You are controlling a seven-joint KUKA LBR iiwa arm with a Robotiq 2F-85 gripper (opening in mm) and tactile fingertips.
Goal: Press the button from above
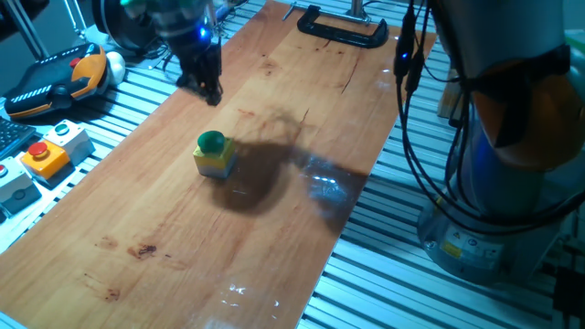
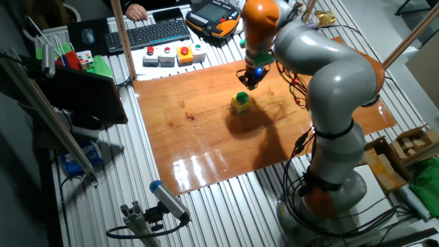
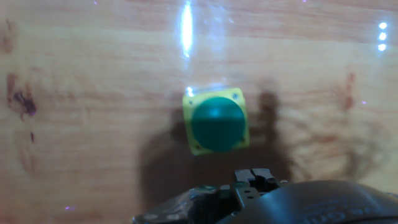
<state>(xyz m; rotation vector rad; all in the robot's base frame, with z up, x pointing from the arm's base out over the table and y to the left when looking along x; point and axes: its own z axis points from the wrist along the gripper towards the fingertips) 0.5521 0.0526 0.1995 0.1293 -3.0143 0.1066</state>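
Note:
The button has a round green cap on a small yellow cube and stands upright near the middle of the wooden board. It also shows in the other fixed view and, from above, in the middle of the hand view. My gripper hangs in the air above the board, a short way behind and above the button, not touching it. In the hand view the fingertips sit together with no gap, empty, just below the button in the picture. The gripper also shows in the other fixed view.
A black clamp holds the board's far end. Off the board at the left lie a red button on an orange box, a grey-white button box and a teach pendant. Cables and the robot base stand at the right.

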